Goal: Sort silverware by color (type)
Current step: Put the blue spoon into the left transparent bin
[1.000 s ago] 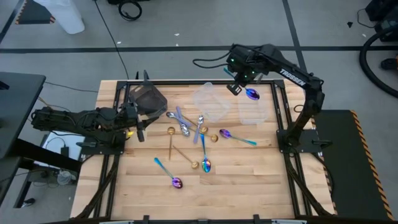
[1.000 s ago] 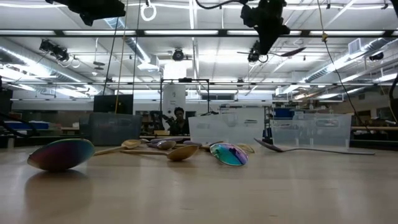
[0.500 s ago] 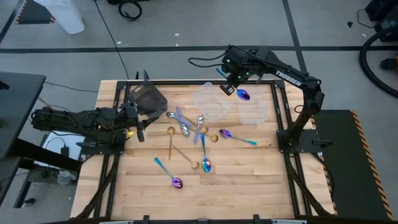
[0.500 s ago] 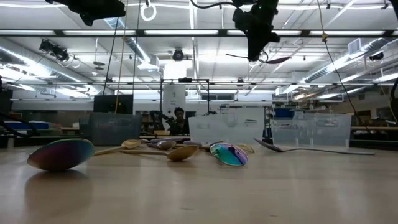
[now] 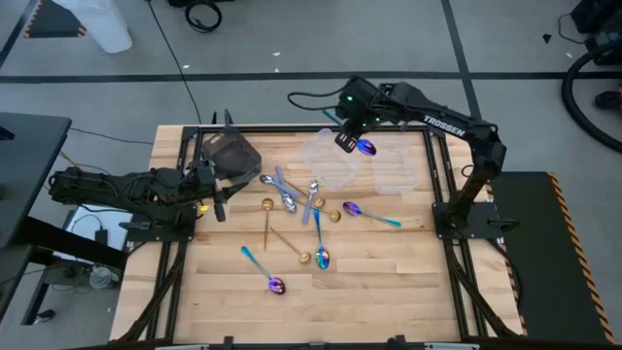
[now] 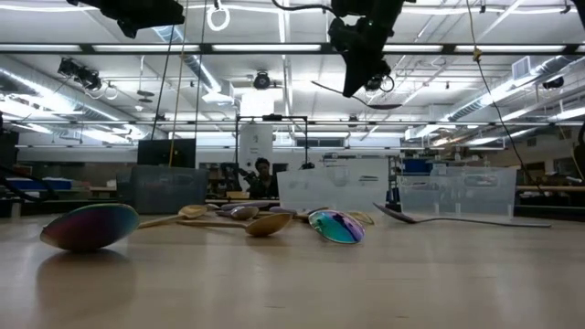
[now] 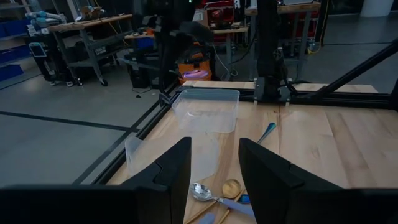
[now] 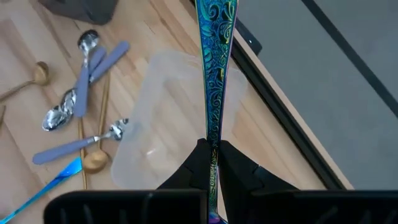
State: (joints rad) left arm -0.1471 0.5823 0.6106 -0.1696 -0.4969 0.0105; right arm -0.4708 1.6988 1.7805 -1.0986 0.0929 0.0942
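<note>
Iridescent spoon (image 5: 364, 147) is up in the air, pinched by its handle in the right gripper (image 5: 346, 139), bowl trailing outward. It hangs over the far side of the table, above the clear tub (image 5: 329, 158) — my guess is that tub is the bin for this finish, hence the high carry over the rim. Right fingers are clamped narrow on the handle.

Rest of the spoons (image 5: 292, 209) lie scattered mid-table, silver, gold and iridescent mixed, unsorted.

Left gripper (image 5: 220, 193) waits high at the table's left edge beside the dark tub (image 5: 233, 156), fingers apart, holding nothing.
</note>
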